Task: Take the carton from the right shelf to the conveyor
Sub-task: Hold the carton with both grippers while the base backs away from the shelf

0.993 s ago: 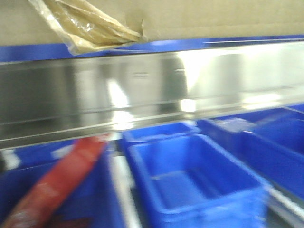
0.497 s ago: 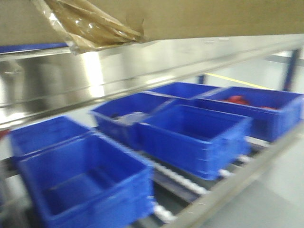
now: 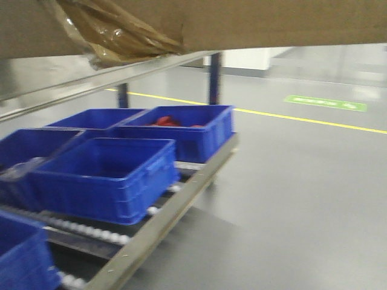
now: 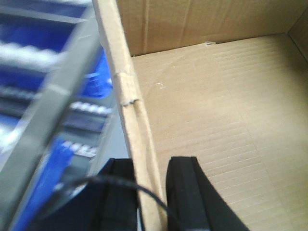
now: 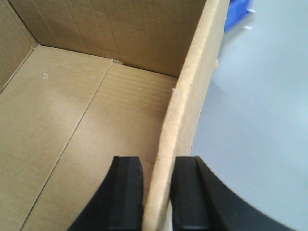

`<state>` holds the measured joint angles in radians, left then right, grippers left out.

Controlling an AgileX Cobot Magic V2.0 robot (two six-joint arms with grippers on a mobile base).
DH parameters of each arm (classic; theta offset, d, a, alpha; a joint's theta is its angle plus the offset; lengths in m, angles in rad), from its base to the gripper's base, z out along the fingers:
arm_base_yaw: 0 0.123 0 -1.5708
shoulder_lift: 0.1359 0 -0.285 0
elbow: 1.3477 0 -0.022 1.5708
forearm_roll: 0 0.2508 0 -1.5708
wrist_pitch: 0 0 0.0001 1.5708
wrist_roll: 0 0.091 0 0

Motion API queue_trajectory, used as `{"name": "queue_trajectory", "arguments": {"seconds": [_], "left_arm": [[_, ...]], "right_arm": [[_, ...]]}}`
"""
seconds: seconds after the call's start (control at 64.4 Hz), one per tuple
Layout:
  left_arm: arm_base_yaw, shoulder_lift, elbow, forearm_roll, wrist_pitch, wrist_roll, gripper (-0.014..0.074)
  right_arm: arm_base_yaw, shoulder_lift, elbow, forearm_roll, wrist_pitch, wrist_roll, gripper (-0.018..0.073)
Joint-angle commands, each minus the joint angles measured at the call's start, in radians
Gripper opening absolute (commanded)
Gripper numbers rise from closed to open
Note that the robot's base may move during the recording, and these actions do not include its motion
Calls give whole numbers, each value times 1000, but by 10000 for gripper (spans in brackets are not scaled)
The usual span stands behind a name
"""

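Bins: blue bins (image 3: 106, 175) sit on the left shelf (image 3: 66, 87) rollers; the rear one holds red items (image 3: 164, 121).
Carton: the carton (image 3: 272, 24) is brown corrugated and open-topped, with crumpled tape strands (image 3: 115, 33) hanging from its lower edge.
Axis: level, long side running left to right, above the shelf rail.
Grip: left fingers (image 4: 185, 192) and right fingers (image 5: 127, 192) are clenched on opposite side walls.
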<state>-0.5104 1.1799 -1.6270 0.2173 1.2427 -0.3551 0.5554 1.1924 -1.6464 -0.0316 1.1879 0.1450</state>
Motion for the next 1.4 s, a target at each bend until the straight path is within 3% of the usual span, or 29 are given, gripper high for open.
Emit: {"name": "queue_trajectory", "arguments": {"seconds": [0.0,1.381], "left_arm": [[-7,-11,-11,-1,-39,11,-16],[-7,-11,-11,17,-39,11,-16]], "right_arm": [[6,-21,-7,32,-59,-37,-69],[6,-21,-7,32,-59,-37,-69]]}}
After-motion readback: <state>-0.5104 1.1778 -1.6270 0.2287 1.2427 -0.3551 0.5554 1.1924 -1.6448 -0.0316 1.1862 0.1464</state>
